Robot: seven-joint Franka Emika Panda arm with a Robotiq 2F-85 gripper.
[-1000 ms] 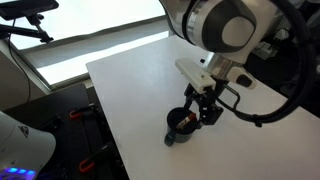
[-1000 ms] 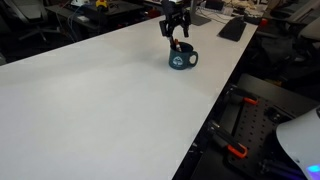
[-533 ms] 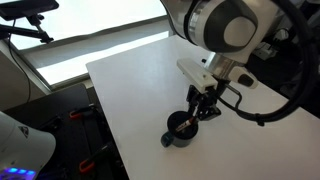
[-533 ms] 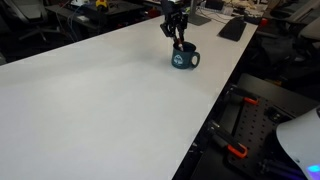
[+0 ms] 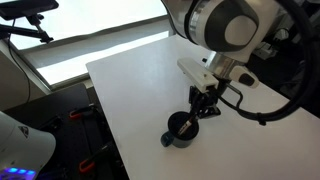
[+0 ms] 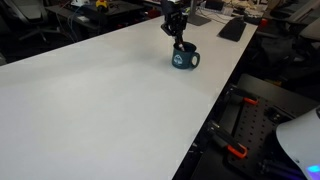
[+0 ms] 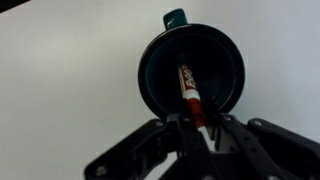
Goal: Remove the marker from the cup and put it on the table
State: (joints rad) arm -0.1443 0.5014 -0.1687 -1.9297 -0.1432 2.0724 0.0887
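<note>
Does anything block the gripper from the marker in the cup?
Nothing visible does. In the wrist view the marker leans in the open cup, its near end reaching the gripper; whether it is gripped is unclear.

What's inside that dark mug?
A red-and-white marker leans inside the cup, its upper end pinched by the gripper. The cup's bottom is too dark to show anything else, and the gripper covers the marker's top end.

Wrist view looks down into the cup (image 7: 215,62) (close); both exterior views share it.
</note>
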